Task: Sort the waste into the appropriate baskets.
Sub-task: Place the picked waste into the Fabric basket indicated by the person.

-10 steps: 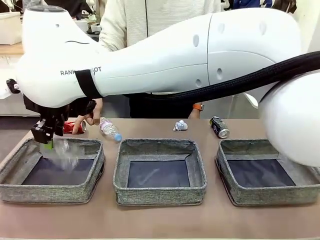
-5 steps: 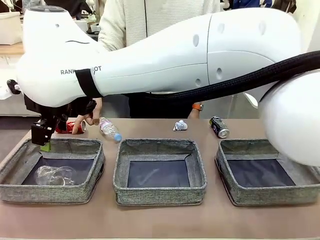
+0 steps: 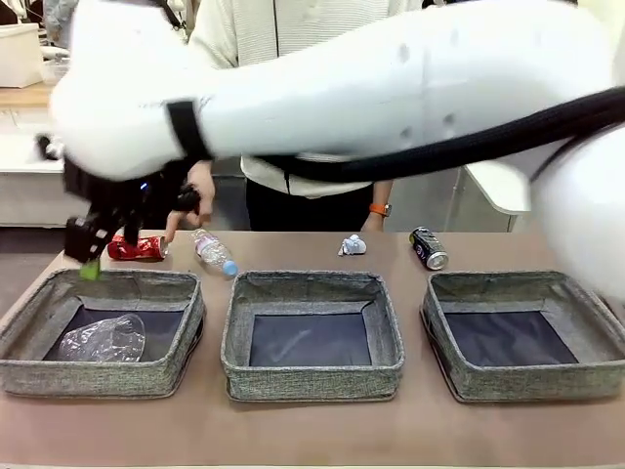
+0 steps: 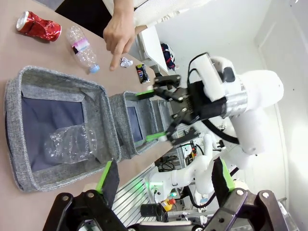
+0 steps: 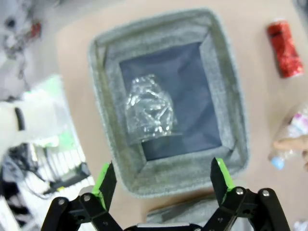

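- Step in hand: drop-off of one plastic bottle looks complete. The crushed clear bottle [image 3: 103, 339] lies on the dark floor of the left basket [image 3: 107, 379], free of any grip.
- Right gripper [image 3: 90, 252]: reaching across from the right, it hangs over that basket's far left corner, jaws wide apart with nothing between them.
- Left gripper [image 4: 163, 166]: likewise spread and empty, off to the side, pointing across the baskets.
- Waste not yet sorted, in a row along the far side of the table [image 3: 312, 430]: red can [image 3: 137, 248], labelled bottle [image 3: 213, 252] with a blue cap, paper wad [image 3: 353, 245], black can [image 3: 429, 248].
- Middle basket [image 3: 312, 379] and right basket [image 3: 527, 383]: no waste in either.
- Person's hand [image 4: 119, 31]: one finger points down, near the labelled bottle.
- Next move, as a judgement: rise clear of the basket and take one item from the far row, probably the red can or the labelled bottle close by. Either lies on its side, so the jaws should close across its narrow width.
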You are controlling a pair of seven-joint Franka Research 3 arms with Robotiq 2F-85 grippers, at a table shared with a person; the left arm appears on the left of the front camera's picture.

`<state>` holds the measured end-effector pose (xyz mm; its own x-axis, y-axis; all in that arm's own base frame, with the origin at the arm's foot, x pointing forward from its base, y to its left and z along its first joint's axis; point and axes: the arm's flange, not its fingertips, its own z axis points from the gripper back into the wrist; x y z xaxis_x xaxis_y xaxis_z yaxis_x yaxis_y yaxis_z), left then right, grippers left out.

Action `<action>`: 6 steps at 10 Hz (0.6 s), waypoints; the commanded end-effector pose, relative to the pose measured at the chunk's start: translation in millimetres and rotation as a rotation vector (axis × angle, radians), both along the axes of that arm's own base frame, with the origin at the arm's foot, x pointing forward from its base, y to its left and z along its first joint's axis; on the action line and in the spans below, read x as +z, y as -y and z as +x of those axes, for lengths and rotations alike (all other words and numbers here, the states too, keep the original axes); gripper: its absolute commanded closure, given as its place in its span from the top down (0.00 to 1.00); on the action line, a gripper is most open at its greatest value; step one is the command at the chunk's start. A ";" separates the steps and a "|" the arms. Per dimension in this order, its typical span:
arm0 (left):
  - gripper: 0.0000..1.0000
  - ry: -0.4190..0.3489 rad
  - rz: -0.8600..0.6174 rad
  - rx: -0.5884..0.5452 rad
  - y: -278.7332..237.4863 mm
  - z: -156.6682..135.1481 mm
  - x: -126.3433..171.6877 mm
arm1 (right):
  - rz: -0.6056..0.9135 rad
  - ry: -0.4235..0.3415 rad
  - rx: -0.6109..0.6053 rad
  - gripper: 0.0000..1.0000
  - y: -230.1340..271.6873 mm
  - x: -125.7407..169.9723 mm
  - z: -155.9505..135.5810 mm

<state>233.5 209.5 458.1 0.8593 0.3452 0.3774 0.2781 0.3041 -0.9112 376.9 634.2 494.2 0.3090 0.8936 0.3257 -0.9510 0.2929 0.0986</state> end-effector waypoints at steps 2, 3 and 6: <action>1.00 0.025 -0.006 -0.002 0.6 0.3 1.4 | 0.257 -0.092 -0.431 1.00 158.7 31.5 -55.4; 1.00 0.025 -0.006 -0.002 0.6 0.3 1.4 | 0.312 -0.095 -0.536 1.00 200.4 26.7 -73.1; 1.00 0.025 -0.006 -0.002 0.6 0.3 1.4 | 0.426 -0.143 -0.744 1.00 301.2 -7.8 -107.7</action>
<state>233.3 209.6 458.0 0.8590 0.3460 0.3774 0.2780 0.3037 -0.9113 325.2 386.1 534.4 0.8489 0.2682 0.4554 -0.4793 0.7539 0.4494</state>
